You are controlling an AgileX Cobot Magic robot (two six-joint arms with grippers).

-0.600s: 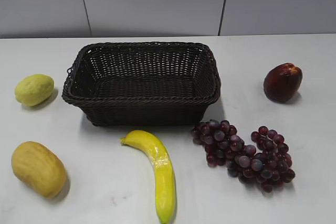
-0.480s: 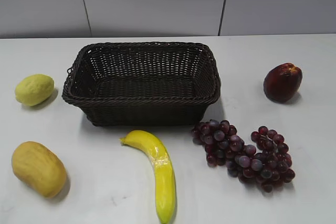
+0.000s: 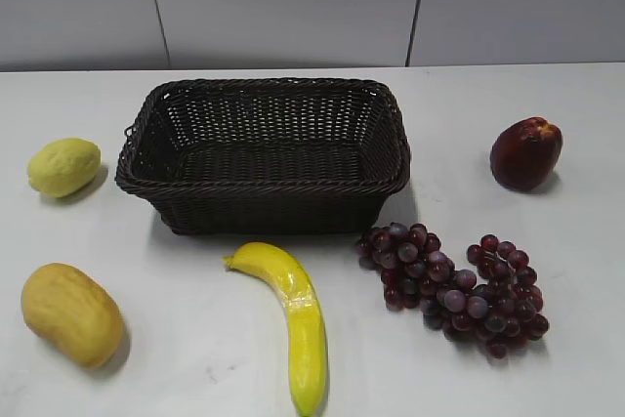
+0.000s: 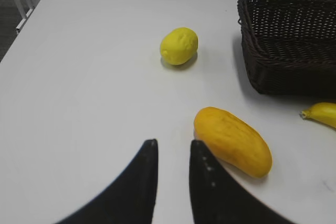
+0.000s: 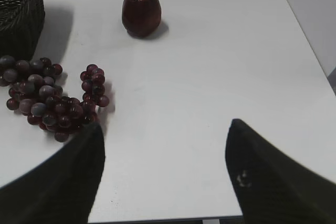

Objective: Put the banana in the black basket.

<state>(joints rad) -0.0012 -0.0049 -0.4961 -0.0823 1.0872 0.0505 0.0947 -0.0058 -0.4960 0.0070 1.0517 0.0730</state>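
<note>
The long yellow banana [image 3: 293, 314] lies on the white table in front of the black basket [image 3: 262, 204], stem end towards the basket. Only its tip shows in the left wrist view [image 4: 321, 114], right of the basket's corner [image 4: 273, 80]. The basket is empty. Neither gripper shows in the exterior view. My left gripper [image 4: 170, 142] hovers over bare table with a narrow gap between its fingers, holding nothing. My right gripper [image 5: 165, 124] is wide open and empty over the table's right front part.
A stubby yellow-orange fruit [image 3: 71, 313] lies front left, close to my left gripper's right finger [image 4: 233, 141]. A pale-yellow lemon-like fruit [image 3: 63, 166] is left of the basket. Dark grapes [image 3: 454, 290] lie right of the banana. A dark red fruit [image 3: 525, 152] sits far right.
</note>
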